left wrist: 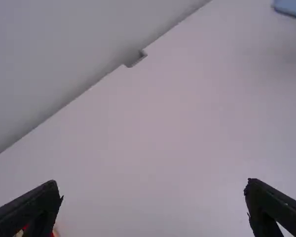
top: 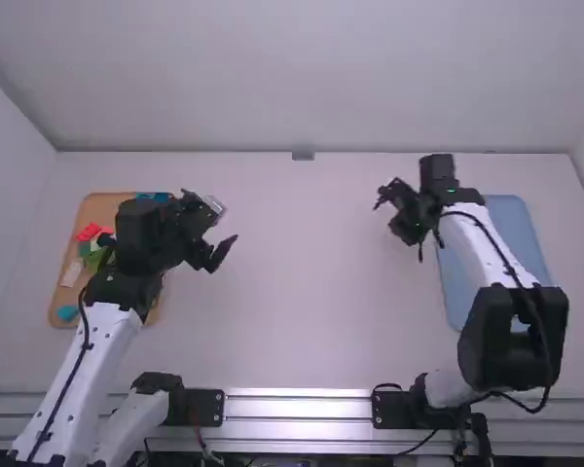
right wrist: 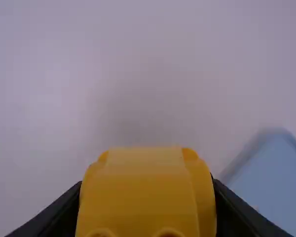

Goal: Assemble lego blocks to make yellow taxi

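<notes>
My right gripper (top: 397,216) is above the table, just left of the blue tray (top: 516,224). In the right wrist view, this gripper (right wrist: 147,197) is shut on a large rounded yellow block (right wrist: 143,190), with two round openings at the block's lower edge. My left gripper (top: 222,233) stands open over the table, right of the orange-brown tray (top: 95,209). Between the widely parted fingers of the left gripper (left wrist: 154,197) there is nothing in the left wrist view. Red pieces (top: 90,232), a green piece (top: 85,249) and a pale piece (top: 72,272) lie in the orange-brown tray.
The left arm partly covers the orange-brown tray, which also holds blue pieces (top: 66,312). The right arm crosses over the blue tray. A small grey fixture (top: 303,154) sits at the table's back edge, below the back wall.
</notes>
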### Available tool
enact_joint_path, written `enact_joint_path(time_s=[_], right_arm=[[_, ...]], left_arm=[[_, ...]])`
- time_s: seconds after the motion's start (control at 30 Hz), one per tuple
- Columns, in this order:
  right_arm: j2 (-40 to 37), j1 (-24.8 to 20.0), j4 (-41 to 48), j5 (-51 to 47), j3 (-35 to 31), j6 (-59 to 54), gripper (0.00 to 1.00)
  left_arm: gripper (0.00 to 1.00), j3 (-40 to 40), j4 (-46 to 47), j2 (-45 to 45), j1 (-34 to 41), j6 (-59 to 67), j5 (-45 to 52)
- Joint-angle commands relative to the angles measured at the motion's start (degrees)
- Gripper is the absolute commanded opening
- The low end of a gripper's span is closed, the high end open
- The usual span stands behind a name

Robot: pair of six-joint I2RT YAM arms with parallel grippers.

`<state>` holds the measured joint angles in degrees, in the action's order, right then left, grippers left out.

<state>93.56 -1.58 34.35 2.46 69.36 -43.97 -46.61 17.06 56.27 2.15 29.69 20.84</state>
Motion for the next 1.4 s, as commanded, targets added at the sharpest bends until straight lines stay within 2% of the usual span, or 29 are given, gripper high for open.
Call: enact_joint_path(time_s=[0.0,0.03,0.13,0.2,0.23,0.27,0.33,0.37,0.43,0.47,0.6,0.67,0.7,0.73,0.77,0.8,0.83,0.87,1.07,1.13,1.2,1.23,1.37], right_arm=[[-0.9,-6.8,-1.8,-2.6,0.5,6.2,0.36],[-0.8,-10.5,-4.0,0.6,-0.1,7.4,0.35],[-0.7,-17.6,-9.3,9.4,-2.3,8.4,0.35],[0.5,-24.1,-16.8,18.1,-5.8,9.7,0.37],[0.5,-24.1,-16.8,18.1,-5.8,9.7,0.37],[1.9,-27.8,-23.2,21.6,-8.8,13.2,0.39],[4.2,-31.7,-31.6,24.2,-12.8,17.9,0.4],[4.2,-31.7,-31.6,24.2,-12.8,17.9,0.4],[6.8,-34.6,-39.2,26.4,-16.4,21.3,0.47],[8.3,-35.7,-43.0,26.4,-18.1,22.8,0.46],[12.6,-36.8,-49.2,26.3,-20.7,26.2,0.47],[13.9,-36.7,-49.4,26.2,-20.8,26.1,0.48],[14.7,-36.6,-49.3,26.1,-20.7,26.1,0.56],[15.3,-36.7,-48.7,26.0,-20.5,26.2,0.72],[15.3,-36.7,-48.4,26.1,-20.5,25.9,0.84],[15.3,-36.7,-48.4,26.1,-20.5,25.9,0.84],[15.1,-36.5,-48.3,26.0,-20.5,26.0,0.97],[14.6,-36.0,-48.5,26.0,-20.5,25.9,0.99],[7.7,-35.4,-44.0,22.5,-20.5,25.9,0.99],[0.9,-34.1,-39.8,19.1,-20.5,25.9,0.99],[-1.7,-33.3,-38.4,17.9,-20.5,25.9,0.99],[-7.0,-31.8,-34.9,16.3,-20.5,25.9,0.99],[-19.5,-26.6,-27.0,15.8,-20.5,24.9,0.99]], left_arm=[[0.99,0.2,-0.5,0.8,0.1,-0.3,-1.0],[0.99,0.2,-0.8,1.0,0.1,-0.3,-1.0],[0.99,0.2,-1.3,1.5,0.1,-0.3,-1.0],[0.99,0.2,-1.7,1.9,0.1,-0.3,-1.0],[0.99,0.2,-1.7,1.9,0.1,-0.3,-1.0],[0.99,0.2,-1.7,1.9,0.1,-0.3,-1.0],[0.99,0.2,-1.7,1.9,0.1,-0.3,-0.9],[0.99,0.2,-1.7,1.9,0.1,-0.3,-0.9],[0.99,0.2,-1.9,1.9,0.1,-0.3,-0.9],[0.99,0.2,-2.1,1.9,0.1,-0.3,-0.8],[0.99,0.2,-2.7,1.9,0.1,-0.4,-0.8],[0.99,0.2,-2.8,1.9,0.0,-0.4,-0.8],[0.99,0.2,-2.8,1.9,0.1,-0.3,-0.8],[0.99,0.2,-2.8,1.9,0.1,-0.4,-0.8],[0.99,0.2,-2.8,1.9,0.0,-0.3,-0.8],[0.99,0.2,-2.8,1.9,0.0,-0.3,-0.8],[0.99,0.2,-2.8,1.9,0.1,-0.4,-0.8],[0.99,0.2,-2.8,1.9,0.0,-0.3,-0.8],[0.99,0.2,-5.8,1.9,0.1,-7.6,-1.7],[0.99,0.2,-8.8,0.9,0.2,-13.9,-5.2],[0.99,0.2,-9.3,0.5,0.1,-15.2,-6.7],[0.99,0.0,-9.9,-0.4,0.2,-17.4,-9.3],[0.99,-1.5,-6.3,-2.0,3.4,-22.2,-20.2]])
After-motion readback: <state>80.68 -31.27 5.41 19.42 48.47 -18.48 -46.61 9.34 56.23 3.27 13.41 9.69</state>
